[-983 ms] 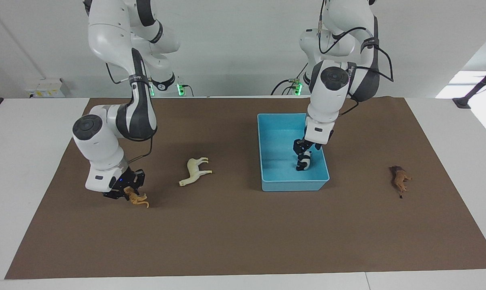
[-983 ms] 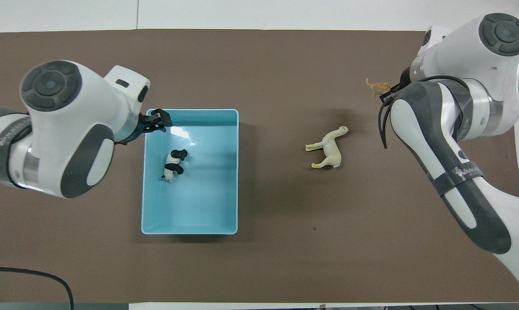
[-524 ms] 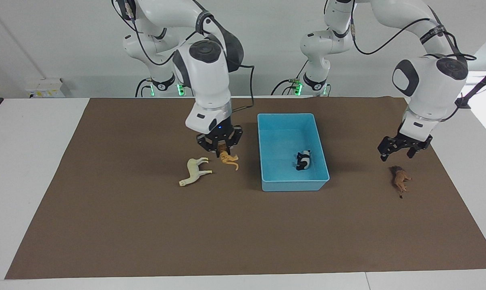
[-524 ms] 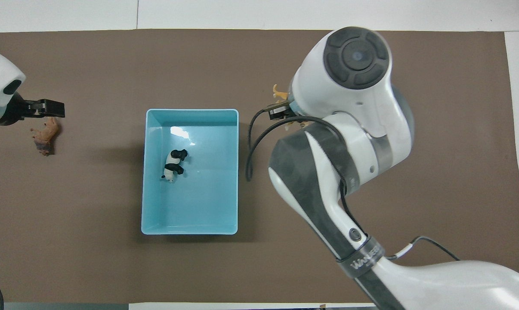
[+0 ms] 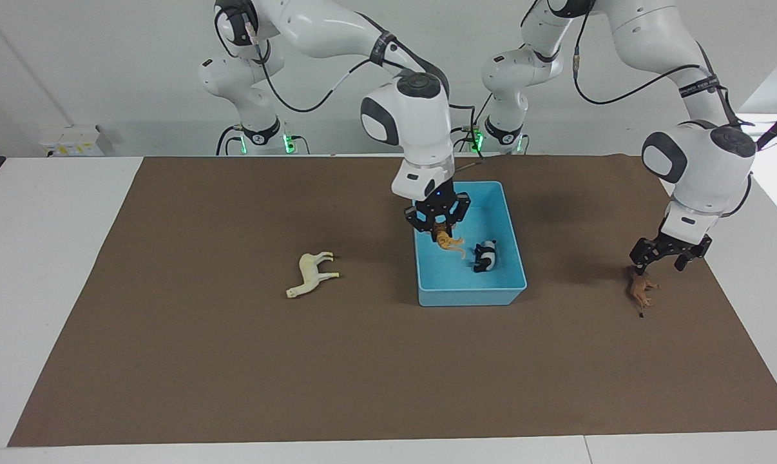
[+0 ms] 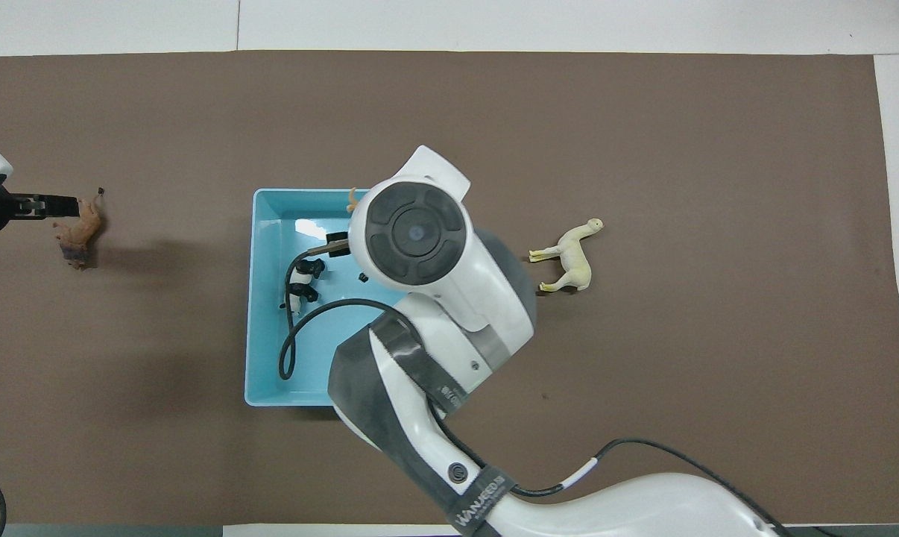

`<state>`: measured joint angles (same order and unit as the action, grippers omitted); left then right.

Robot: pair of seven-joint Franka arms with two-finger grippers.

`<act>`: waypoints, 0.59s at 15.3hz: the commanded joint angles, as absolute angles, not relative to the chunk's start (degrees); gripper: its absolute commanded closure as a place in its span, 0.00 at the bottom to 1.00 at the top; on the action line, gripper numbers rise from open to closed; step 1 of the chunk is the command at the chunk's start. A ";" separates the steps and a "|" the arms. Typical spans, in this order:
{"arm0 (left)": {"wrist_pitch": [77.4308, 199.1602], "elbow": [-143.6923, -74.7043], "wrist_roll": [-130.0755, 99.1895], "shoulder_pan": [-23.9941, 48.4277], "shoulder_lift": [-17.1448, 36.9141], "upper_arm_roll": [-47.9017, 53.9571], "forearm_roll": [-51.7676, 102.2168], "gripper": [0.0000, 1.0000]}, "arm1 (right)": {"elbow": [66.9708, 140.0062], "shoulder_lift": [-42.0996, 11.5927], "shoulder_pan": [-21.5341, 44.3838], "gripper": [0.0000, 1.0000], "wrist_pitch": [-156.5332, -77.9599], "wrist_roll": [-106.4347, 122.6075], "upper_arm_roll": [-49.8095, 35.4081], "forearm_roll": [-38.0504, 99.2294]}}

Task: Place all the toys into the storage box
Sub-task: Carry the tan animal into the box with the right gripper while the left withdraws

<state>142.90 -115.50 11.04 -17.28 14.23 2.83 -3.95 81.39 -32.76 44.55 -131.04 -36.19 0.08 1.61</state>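
- Box [image 5: 511, 222], facing view: light blue, on the brown mat [image 5: 234, 361] of the tabletop [image 5: 40, 258].
- Panda [image 5: 486, 255] lies in the box, toward the left arm's end.
- Right gripper [image 5: 439, 227] hangs over the box, clenched on the tiger [image 5: 450, 243], which dangles just beside the panda; whether the tiger touches the box floor I cannot tell.
- Llama [image 5: 311, 274] lies on its side on the mat, outside the box, toward the right arm's end of the tabletop.
- Lion [image 5: 641, 290] lies on the mat, outside the box, toward the left arm's end.
- Left gripper [image 5: 663, 256] is low over the lion with its fingers spread, holding nothing.
- Box [image 6: 267, 373], overhead view: the right arm [image 6: 434, 313] covers much of it.
- Panda [image 6: 299, 287] shows partly past the arm, in the half of the box farther from the robots.
- Tiger [image 6: 353, 200] shows only as a small orange bit at the box wall farthest from the robots; the gripper holding it is hidden under the arm.
- Llama [image 6: 572, 257] lies clear of the box, toward the right arm's end.
- Lion [image 6: 80, 231] lies toward the left arm's end, well apart from the box.
- Left gripper [image 6: 51, 206] is at the lion's edge; contact cannot be told here.
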 commanded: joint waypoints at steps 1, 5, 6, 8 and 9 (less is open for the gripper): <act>146.95 -116.98 8.63 -18.98 16.16 3.43 -4.31 0.00 | 79.89 -34.72 45.17 1.00 -131.85 -38.92 0.44 0.09; 147.48 -117.86 -0.07 -18.28 16.79 3.52 -4.31 0.00 | 77.54 -34.45 45.00 0.00 -121.76 -52.00 0.35 0.27; 147.48 -118.04 -0.61 -18.19 16.87 3.52 -4.31 0.00 | 74.56 -34.98 45.00 0.00 -119.21 -54.29 0.35 0.26; 147.66 -118.39 -0.18 -18.63 17.75 3.52 -4.31 0.00 | 71.38 -34.46 44.13 0.00 -113.93 -56.16 0.88 0.26; 147.57 -118.74 -0.09 -18.89 17.75 3.52 -4.31 0.00 | 70.50 -33.58 43.34 0.00 -111.47 -56.16 1.49 0.26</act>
